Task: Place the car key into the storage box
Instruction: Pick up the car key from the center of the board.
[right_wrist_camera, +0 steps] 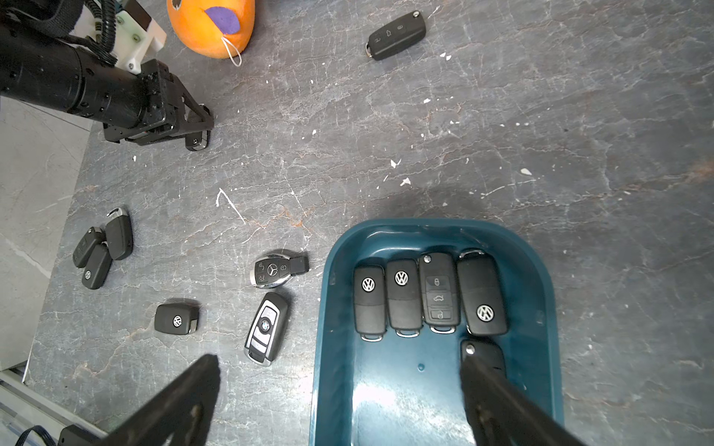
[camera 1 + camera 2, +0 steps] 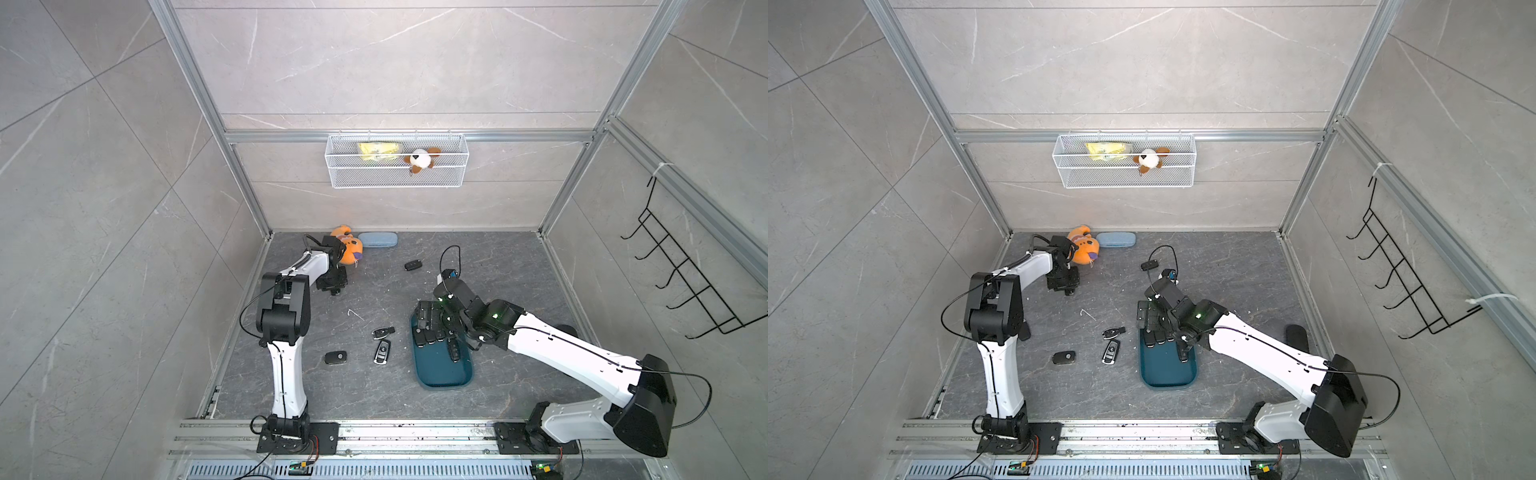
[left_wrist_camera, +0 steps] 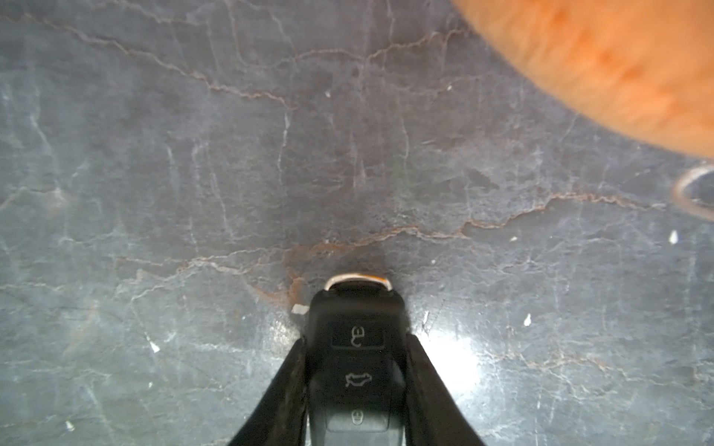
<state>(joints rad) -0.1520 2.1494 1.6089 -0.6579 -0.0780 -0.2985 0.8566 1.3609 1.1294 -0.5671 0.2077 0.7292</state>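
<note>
Key fills the near edge of the left wrist view, pinched by its long sides in the left gripper, jaws clamped on it. It sits low at the table, far back on the left arm's side, just beside the orange plush. I can't tell whether it touches the surface. Box is well apart across the table. Right gripper hangs over it, jaws spread wide, holding nothing.

Risks, as I judge them:
- The grip is on smooth plastic, and the ring end sticks out past the fingertips. A quick lift or swing could let the key pivot or slip.
- The plush is close, so a sideways move could snag it.
- The right arm fills the air over the box. Bringing the left arm in before it clears risks a clash.
- The box's far end holds a row of four fobs and a fifth. A key dropped on top could bounce over the low wall.
- Loose fobs lie between key and box, and a low carry could sweep them.

Markings:
- The held key shows three button icons and no words.
- There is a VW badge on three boxed fobs and on a square fob on the table.
- The chrome fob carries a Mercedes star.
- The silver-faced fob carries a BMW roundel.
- I can read no other text.
</note>
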